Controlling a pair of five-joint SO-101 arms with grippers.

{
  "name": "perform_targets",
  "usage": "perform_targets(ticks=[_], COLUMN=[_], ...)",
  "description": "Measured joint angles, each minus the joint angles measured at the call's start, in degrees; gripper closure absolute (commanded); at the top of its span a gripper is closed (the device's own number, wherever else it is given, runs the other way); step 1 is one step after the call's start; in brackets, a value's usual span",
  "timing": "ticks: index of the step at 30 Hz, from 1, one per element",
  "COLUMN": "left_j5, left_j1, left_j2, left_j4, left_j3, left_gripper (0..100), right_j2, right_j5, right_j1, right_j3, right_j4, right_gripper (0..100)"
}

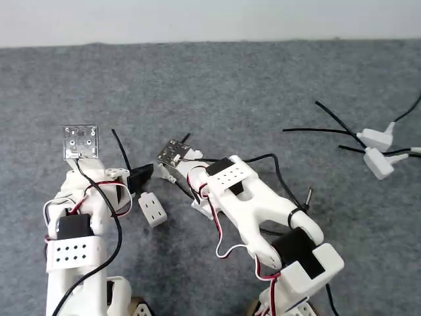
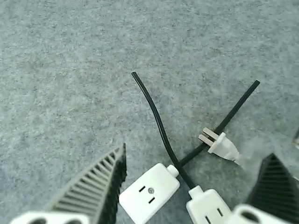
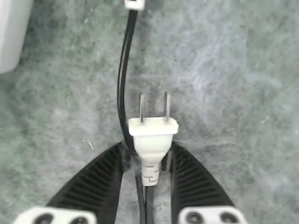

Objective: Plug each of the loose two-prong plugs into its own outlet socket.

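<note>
My right gripper (image 3: 147, 149) is shut on a white two-prong plug (image 3: 152, 130); its prongs point away from the wrist and its black cord (image 3: 122, 70) runs over the carpet. My left gripper (image 2: 197, 151) is open above two white outlet sockets (image 2: 149, 191) (image 2: 209, 211) on black cords. A second white plug (image 2: 219, 143) lies just beyond them with its prongs bare. In the high view the left gripper (image 1: 139, 179) hovers by a socket (image 1: 152, 209), and the right gripper (image 1: 172, 172) is close beside it.
Everything lies on grey carpet (image 1: 237, 92). Two more white cord ends (image 1: 375, 138) (image 1: 380, 163) with black cords rest at the far right. A pale wall (image 1: 210, 20) borders the back. The carpet's back is bare.
</note>
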Motion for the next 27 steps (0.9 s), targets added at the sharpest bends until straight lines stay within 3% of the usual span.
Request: perform_targets(ticks=[27], left_j5=[0.0], left_j1=[0.3], left_j2=[0.0], left_j4=[-3.9], left_j3=[2.3], left_gripper=[59], right_j2=[0.4], right_j5=[0.0], right_j1=[1.8], right_j3=[-1.5], right_j4=[1.9], right_gripper=[85.2])
